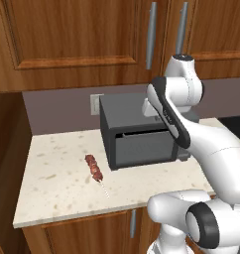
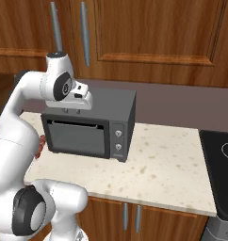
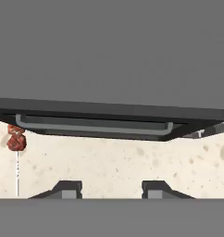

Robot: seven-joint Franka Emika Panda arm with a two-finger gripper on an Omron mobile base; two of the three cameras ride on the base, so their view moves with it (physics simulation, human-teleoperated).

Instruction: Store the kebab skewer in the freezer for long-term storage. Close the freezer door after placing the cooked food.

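In the left base view, the kebab skewer (image 1: 95,170) is seen lying flat on the speckled table (image 1: 57,183), left of centre, just beside the dark oven (image 1: 137,134).

In the right base view, the oven (image 2: 90,124) is seen at centre left.

In the hand view, the pincer (image 3: 111,189) is shown part open and empty at the bottom, with the skewer (image 3: 15,143) at the left edge.

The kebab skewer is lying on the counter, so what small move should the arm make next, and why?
Probably swing the hand left and down toward the kebab skewer. It lies flat on the counter, left of the microwave, untouched. The gripper hovers over the microwave's top front edge with its jaws apart and nothing between them, and the skewer sits at the far left of the hand view.
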